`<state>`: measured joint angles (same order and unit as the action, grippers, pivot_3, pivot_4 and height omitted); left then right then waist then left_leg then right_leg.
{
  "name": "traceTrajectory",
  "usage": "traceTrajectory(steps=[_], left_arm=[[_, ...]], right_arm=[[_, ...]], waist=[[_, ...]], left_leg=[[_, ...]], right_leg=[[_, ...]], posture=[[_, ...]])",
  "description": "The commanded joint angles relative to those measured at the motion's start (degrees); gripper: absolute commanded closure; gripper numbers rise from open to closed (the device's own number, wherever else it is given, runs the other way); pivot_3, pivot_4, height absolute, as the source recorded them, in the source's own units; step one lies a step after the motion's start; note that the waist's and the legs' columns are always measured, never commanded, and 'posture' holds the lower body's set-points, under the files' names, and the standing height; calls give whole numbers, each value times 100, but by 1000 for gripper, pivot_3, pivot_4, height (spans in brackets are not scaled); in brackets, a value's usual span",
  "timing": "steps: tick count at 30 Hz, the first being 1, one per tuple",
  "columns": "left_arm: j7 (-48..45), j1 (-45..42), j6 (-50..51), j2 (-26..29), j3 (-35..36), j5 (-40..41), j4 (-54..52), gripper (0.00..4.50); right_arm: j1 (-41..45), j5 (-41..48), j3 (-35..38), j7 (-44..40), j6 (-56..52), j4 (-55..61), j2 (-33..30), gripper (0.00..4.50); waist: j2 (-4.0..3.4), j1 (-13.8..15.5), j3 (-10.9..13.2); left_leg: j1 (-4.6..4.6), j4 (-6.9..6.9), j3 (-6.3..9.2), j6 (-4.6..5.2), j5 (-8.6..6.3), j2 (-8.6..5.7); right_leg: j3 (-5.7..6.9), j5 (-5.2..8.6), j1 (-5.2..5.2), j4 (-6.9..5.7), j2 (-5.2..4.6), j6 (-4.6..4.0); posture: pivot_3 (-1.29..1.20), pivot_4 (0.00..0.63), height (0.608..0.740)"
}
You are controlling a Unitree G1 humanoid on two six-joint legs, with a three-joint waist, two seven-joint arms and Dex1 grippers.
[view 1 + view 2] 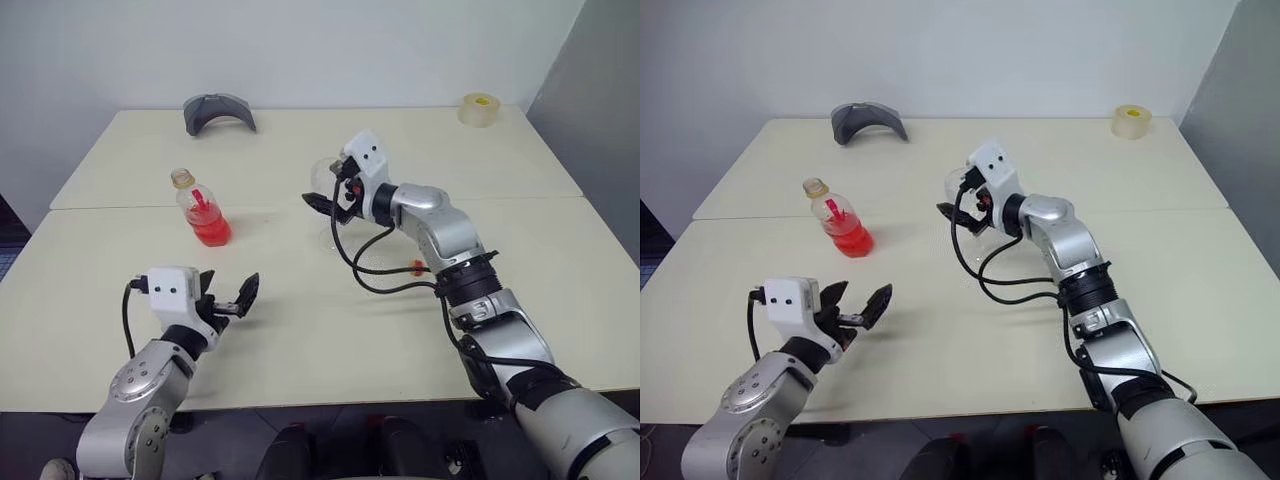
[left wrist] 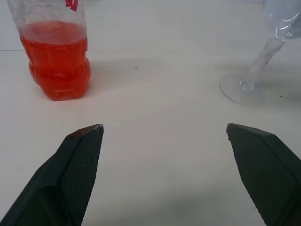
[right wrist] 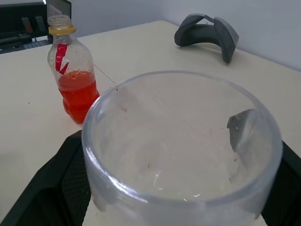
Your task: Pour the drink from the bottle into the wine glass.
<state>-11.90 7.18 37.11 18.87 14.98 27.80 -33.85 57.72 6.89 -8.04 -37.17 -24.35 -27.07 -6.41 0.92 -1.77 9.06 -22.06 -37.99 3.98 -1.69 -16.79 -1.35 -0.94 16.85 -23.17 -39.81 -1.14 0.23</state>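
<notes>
Nearest the camera, the left gripper (image 1: 228, 300) hangs low over the front of the table (image 1: 300, 330) with its two black fingers spread wide and nothing between them. It points forward toward the gap between the bottle (image 1: 200, 208) and the wine glass (image 2: 263, 56).

Farther out, near the middle of the table, the right gripper (image 1: 325, 200) is at the wine glass. In its wrist view the bowl of the glass sits right between the two fingers, which stand on either side of it. The fingers are wide apart, and I cannot tell whether they press on the glass or merely bracket it. The glass looks empty and stands upright on its foot, stem vertical, mouth up.

The bottle stands upright on the table, well to the left of the glass, touched by neither gripper. Its long axis is vertical with the neck pointing up. The neck looks open, with a yellowish ring and no cap seen on it. The drink (image 1: 210, 228) fills only its lower part.

As a judgement, the pour has not begun: no red shows in the glass. Grasping the bottle, carrying it to the glass and tipping it all remain.
</notes>
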Motion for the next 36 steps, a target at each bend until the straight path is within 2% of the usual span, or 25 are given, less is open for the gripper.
traceTrajectory(steps=[1,18,36], left_arm=[[-23,-42,-70,55,-13,-7,-232,0],[-84,-100,-111,88,-73,-24,-116,0],[-113,-174,-109,70,-80,-48,-58,0]], right_arm=[[16,5,103,110,-3,299,-77,34],[-298,-79,139,262,43,505,-477,34],[-163,152,202,169,-100,651,-290,34]], waist=[[0,0,0],[1,4,0],[1,4,0]], left_leg=[[0,0,0,0,0,0],[0,-2,0,0,0,-1],[0,-1,0,0,0,-1]], right_leg=[[0,0,0,0,0,0],[1,0,3,0,-1,0],[1,0,2,0,-1,0]], posture=[[0,150,740],[0,150,740],[0,150,740]])
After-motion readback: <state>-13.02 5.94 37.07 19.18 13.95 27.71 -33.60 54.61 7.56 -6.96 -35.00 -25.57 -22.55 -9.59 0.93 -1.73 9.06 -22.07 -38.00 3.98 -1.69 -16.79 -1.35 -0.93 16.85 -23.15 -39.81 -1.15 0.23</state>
